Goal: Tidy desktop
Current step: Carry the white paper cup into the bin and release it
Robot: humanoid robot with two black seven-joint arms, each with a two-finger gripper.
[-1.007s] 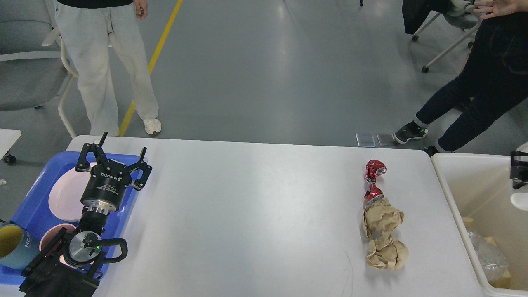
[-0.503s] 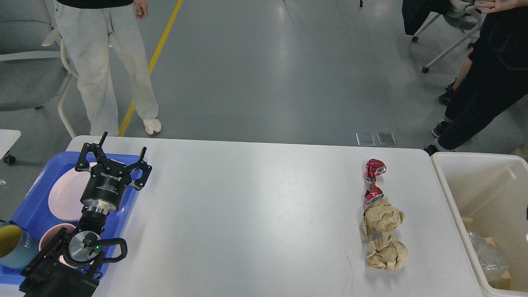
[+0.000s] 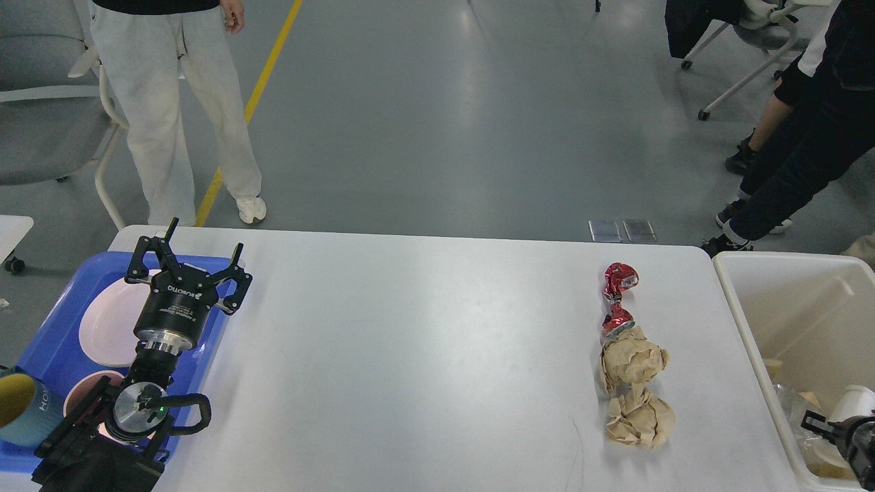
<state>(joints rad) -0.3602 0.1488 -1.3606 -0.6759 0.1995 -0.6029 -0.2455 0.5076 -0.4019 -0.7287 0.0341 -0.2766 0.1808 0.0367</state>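
The white desktop point(image 3: 424, 342) carries a row of rubbish near its right end: two crushed red foil pieces point(image 3: 619, 277) point(image 3: 616, 320) and two crumpled brown paper balls point(image 3: 633, 359) point(image 3: 640, 420). My left gripper point(image 3: 204, 240) is open and empty, above the right edge of the blue tray point(image 3: 48, 328) at the desk's left end. My right gripper point(image 3: 830, 427) shows only partly at the lower right, low inside the cream bin point(image 3: 735, 321), next to a white cup-like thing point(image 3: 854, 403). Its fingers cannot be told apart.
The tray holds a pink plate point(image 3: 102, 328), a pink bowl point(image 3: 81, 402) and a teal cup point(image 3: 20, 406). The bin holds clear plastic and scraps. One person point(image 3: 178, 102) stands behind the desk's left corner, others point(image 3: 806, 150) at the far right, beside chairs.
My right gripper, first at the right edge above the bin, left the view and now shows low in the bin at the bottom right. The people on the right shifted. My left arm is still.
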